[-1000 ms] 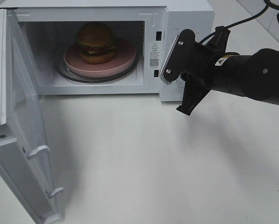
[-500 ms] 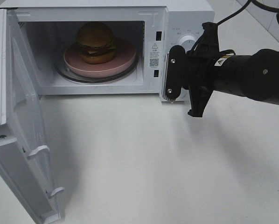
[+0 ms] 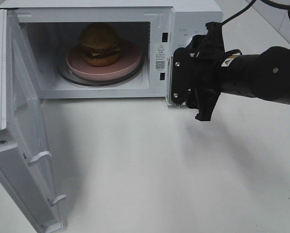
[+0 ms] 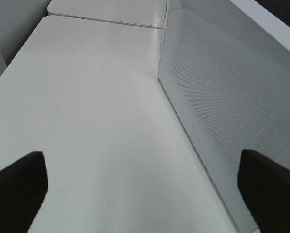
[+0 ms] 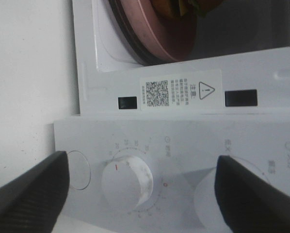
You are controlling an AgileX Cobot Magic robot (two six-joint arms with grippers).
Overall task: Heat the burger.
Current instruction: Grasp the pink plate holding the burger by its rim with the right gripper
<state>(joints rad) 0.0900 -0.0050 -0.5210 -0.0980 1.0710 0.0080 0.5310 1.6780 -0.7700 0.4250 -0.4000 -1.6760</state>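
Note:
The burger (image 3: pixel 99 42) sits on the round pink plate (image 3: pixel 111 70) inside the open microwave (image 3: pixel 193 14). The right wrist view catches only an edge of the burger (image 5: pixel 184 6) and of the plate (image 5: pixel 157 36). My right gripper (image 3: pixel 191 73) is open, close in front of the microwave's control panel. In the right wrist view its fingers (image 5: pixel 31 191) stand on either side of a white dial (image 5: pixel 128 184), apart from it, so my right gripper (image 5: pixel 140 194) holds nothing. My left gripper (image 4: pixel 142 194) is open over bare table and does not show in the exterior high view.
The microwave door (image 3: pixel 19 141) swings wide open to the left, out over the table's front left. A second dial (image 5: pixel 208 196) and a round button (image 5: pixel 79 170) flank the first. A white dotted microwave panel (image 4: pixel 222 107) stands beside the left gripper.
My right gripper has turned and opened its jaws wide, still close to the control panel. The burger, plate and door have stayed put.

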